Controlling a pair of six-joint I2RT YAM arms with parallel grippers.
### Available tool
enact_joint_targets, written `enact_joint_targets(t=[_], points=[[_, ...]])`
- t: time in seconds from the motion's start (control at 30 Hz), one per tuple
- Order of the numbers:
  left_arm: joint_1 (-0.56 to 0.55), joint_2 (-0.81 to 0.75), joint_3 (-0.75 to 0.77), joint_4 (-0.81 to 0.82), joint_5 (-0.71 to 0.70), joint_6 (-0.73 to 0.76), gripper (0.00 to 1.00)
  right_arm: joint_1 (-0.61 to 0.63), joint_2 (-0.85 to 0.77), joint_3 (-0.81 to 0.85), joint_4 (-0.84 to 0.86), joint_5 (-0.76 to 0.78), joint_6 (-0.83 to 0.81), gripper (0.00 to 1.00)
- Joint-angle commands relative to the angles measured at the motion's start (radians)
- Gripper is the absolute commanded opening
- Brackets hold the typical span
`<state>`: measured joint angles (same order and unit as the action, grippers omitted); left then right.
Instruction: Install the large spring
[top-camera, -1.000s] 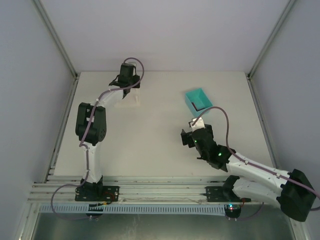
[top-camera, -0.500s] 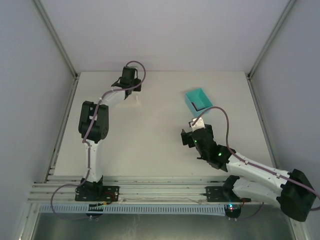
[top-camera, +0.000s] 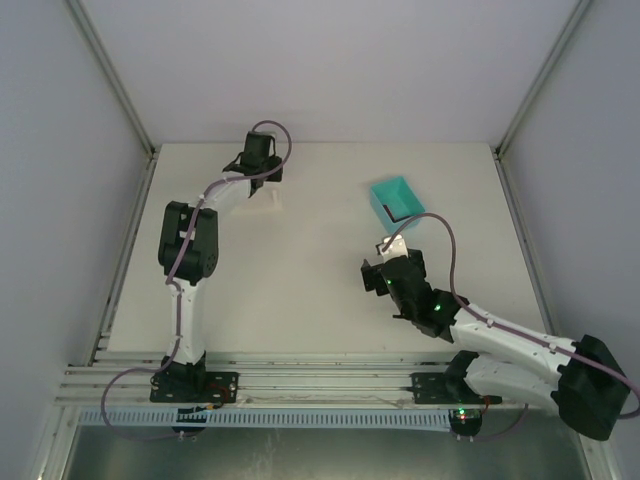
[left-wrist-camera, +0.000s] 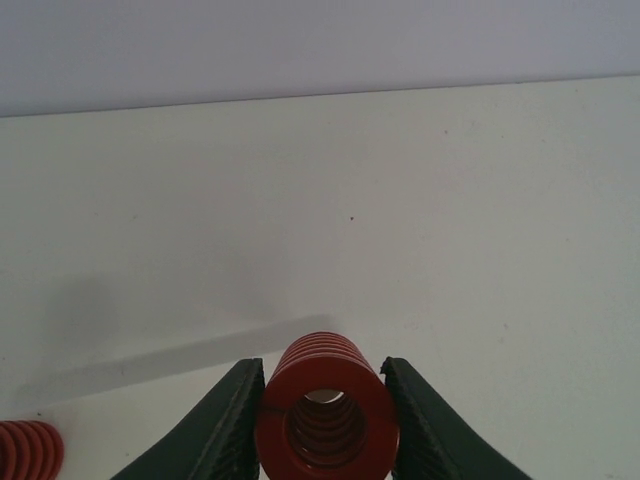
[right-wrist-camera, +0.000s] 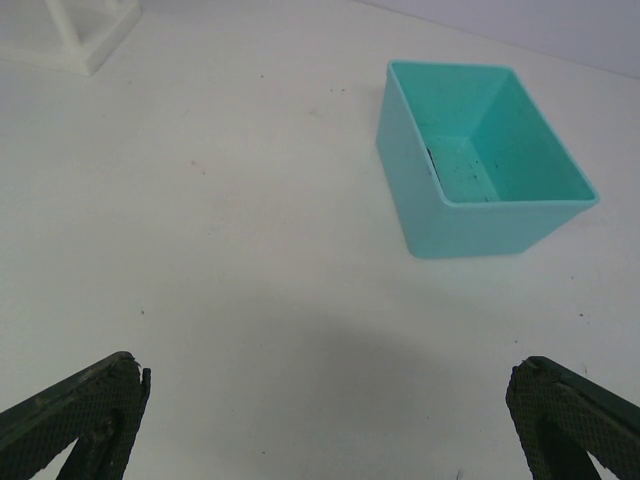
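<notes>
My left gripper (left-wrist-camera: 322, 385) is opening around the large red spring (left-wrist-camera: 326, 410), which lies end-on between the dark fingers, above the white table near the back wall. A second, smaller red spring (left-wrist-camera: 28, 450) shows at the lower left of the left wrist view. In the top view the left gripper (top-camera: 258, 160) is over the white frame (top-camera: 262, 203) at the back left; the spring is hidden there. My right gripper (right-wrist-camera: 325, 385) is wide open and empty above bare table. It also shows in the top view (top-camera: 391, 270).
A teal open bin (right-wrist-camera: 480, 185) stands ahead and right of the right gripper, also in the top view (top-camera: 397, 199). A corner of the white frame (right-wrist-camera: 75, 35) shows at the right wrist view's top left. Walls and rails enclose the table.
The left gripper has shifted slightly to the front and right over the white frame between one second ago and now. The right arm has barely moved.
</notes>
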<state>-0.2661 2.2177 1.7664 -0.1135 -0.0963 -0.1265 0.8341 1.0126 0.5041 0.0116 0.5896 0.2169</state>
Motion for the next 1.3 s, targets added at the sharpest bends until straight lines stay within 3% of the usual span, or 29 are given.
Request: enact_joint_targets(t=[0.0, 0.37, 0.53, 0.7, 0.8, 0.87, 0.97, 1.13, 1.27], points=[[0.01, 0.035, 0.057, -0.02, 0.001, 0.013, 0.39, -0.008, -0.002, 0.027, -0.007, 0.013, 0.007, 0.99], [0.015, 0.02, 0.072, -0.035, 0.017, 0.008, 0.48, -0.01, -0.002, 0.028, -0.006, 0.015, 0.006, 0.99], [0.013, -0.084, 0.004, -0.024, 0.057, -0.018, 0.5, -0.011, -0.01, 0.029, -0.008, 0.015, 0.007, 0.99], [0.008, -0.292, -0.183, 0.049, 0.105, -0.062, 0.55, -0.032, 0.002, 0.068, -0.05, -0.004, 0.03, 0.99], [-0.003, -0.431, -0.351, 0.104, 0.12, -0.11, 0.67, -0.072, 0.018, 0.118, -0.123, -0.007, 0.089, 0.99], [-0.007, -0.539, -0.471, 0.153, 0.166, -0.162, 0.73, -0.135, 0.038, 0.189, -0.234, -0.099, 0.13, 0.99], [-0.017, -0.71, -0.686, 0.263, 0.235, -0.23, 0.99, -0.249, 0.087, 0.31, -0.388, -0.235, 0.142, 0.99], [-0.045, -0.897, -0.952, 0.346, 0.244, -0.266, 0.99, -0.396, 0.2, 0.49, -0.484, -0.371, 0.062, 0.98], [-0.101, -0.976, -1.11, 0.396, 0.226, -0.266, 0.99, -0.515, 0.346, 0.599, -0.509, -0.519, 0.017, 0.86]])
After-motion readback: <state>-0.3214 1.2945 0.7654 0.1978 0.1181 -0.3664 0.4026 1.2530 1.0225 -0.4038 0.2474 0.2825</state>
